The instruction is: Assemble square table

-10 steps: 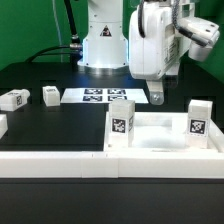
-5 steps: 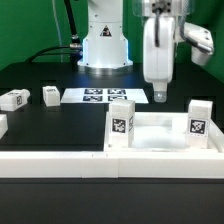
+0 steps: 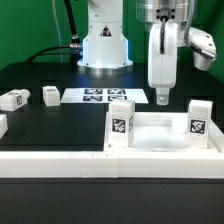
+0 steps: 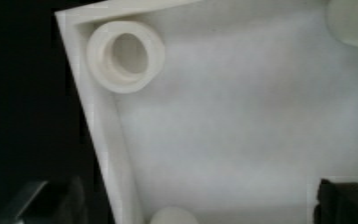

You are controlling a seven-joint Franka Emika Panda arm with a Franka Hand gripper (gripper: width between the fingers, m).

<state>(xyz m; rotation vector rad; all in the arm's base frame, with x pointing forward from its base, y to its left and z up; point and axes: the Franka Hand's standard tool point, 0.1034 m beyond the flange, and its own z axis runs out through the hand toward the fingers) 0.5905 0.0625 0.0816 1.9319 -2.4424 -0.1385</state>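
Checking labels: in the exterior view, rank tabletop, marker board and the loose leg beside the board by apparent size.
1. square tabletop
2. marker board
3. loose leg
The tabletop sits nearer the camera, inflating it.

The tabletop [image 3: 160, 119] is white, the legs [image 3: 197, 107] white (their tags [image 3: 121, 127] patterned black-and-white), the table [image 3: 40, 125] black.

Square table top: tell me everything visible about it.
The square table top is a white, plastic-looking tray with a raised rim, lying flat beside the long border wall. Two short tagged legs stand upright in it, toward the exterior view's left and right. A raised round socket marks a free corner. The open tool hangs above, apart.
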